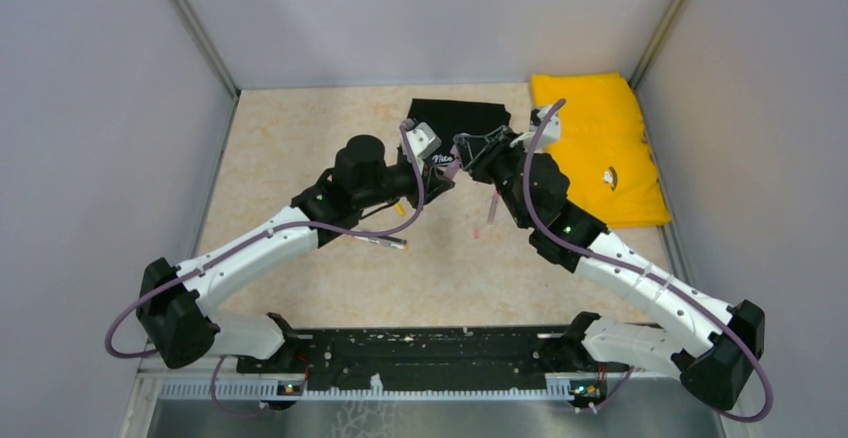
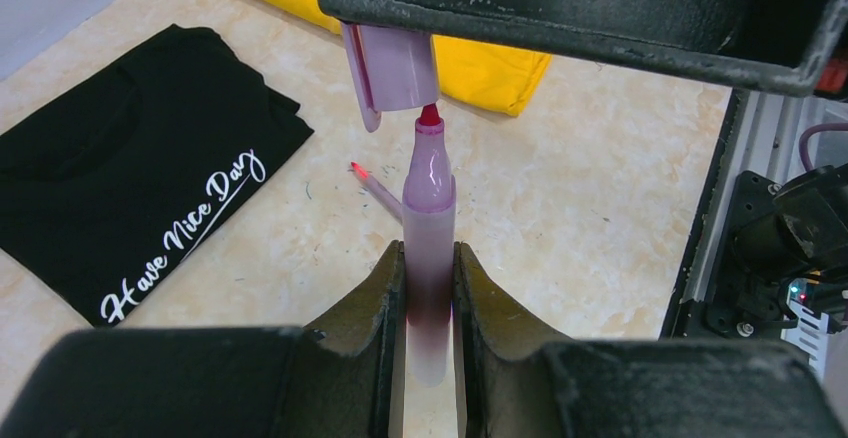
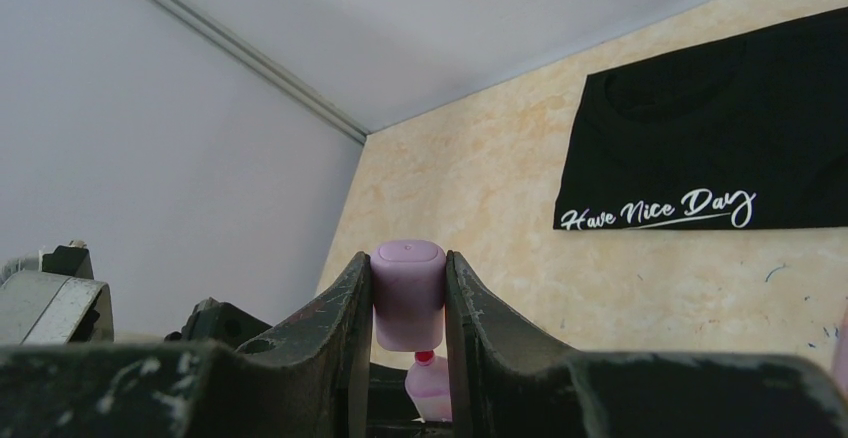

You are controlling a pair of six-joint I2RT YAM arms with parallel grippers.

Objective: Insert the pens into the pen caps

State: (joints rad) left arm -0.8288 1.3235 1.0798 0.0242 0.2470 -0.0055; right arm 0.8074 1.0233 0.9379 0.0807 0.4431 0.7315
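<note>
My left gripper [image 2: 429, 253] is shut on a pale pink pen [image 2: 428, 208], held with its red tip pointing away from the fingers. My right gripper [image 3: 408, 263] is shut on a purple pen cap [image 3: 407, 293]. In the left wrist view the cap [image 2: 395, 68] hangs just above the pen's tip, its opening almost touching it. Both grippers [image 1: 447, 166] [image 1: 464, 151] meet above the table's middle. A reddish-pink pen [image 1: 493, 208] lies on the table below them. A black-and-white pen [image 1: 381, 242] lies by the left arm. The other caps are not clearly visible.
A black T-shirt [image 1: 460, 118] with white lettering lies at the back centre. A yellow cloth [image 1: 600, 148] lies at the back right. Grey walls enclose the table on three sides. A black rail [image 1: 420, 358] runs along the near edge.
</note>
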